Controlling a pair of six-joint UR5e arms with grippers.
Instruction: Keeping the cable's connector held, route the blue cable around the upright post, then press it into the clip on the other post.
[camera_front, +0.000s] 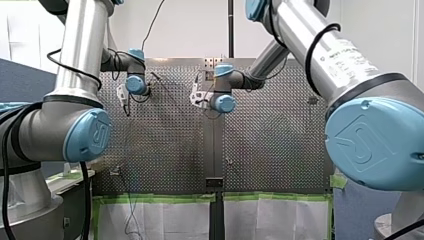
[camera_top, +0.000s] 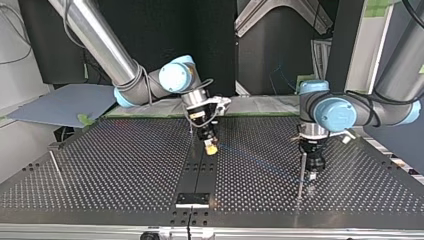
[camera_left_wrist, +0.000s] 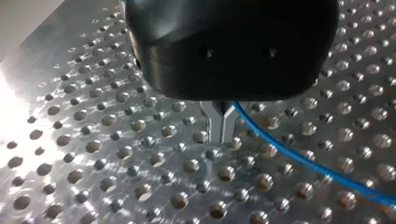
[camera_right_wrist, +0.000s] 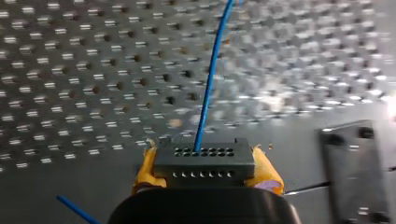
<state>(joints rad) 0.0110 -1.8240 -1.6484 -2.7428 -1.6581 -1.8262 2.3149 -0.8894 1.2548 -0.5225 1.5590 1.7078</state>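
Top view is showing the perforated table (camera_top: 100, 165) stretching wide between the two arms, with open room lying across its left half out to a thin post (camera_top: 56, 169) standing near the table's left edge; whether that post carries a clip I cannot tell. My right gripper (camera_top: 210, 146) is hanging just over the table's middle seam, well back from the near edge, where a black plate (camera_top: 192, 200) is sitting. My left gripper (camera_top: 311, 176) is reaching down toward the near edge at the view's right, just beside an upright post (camera_top: 301, 175). In the right wrist view the yellow pads (camera_right_wrist: 144, 168) are pinching a grey connector (camera_right_wrist: 204, 161) from both sides, and the blue cable (camera_right_wrist: 211, 79) is running out of one of its holes and away over the table. In the left wrist view the metal fingers (camera_left_wrist: 210, 119) are closing to a thin slit just above the table, with the cable leaving at their side. Counted: two arms, two posts, one cable, one connector, two plates.
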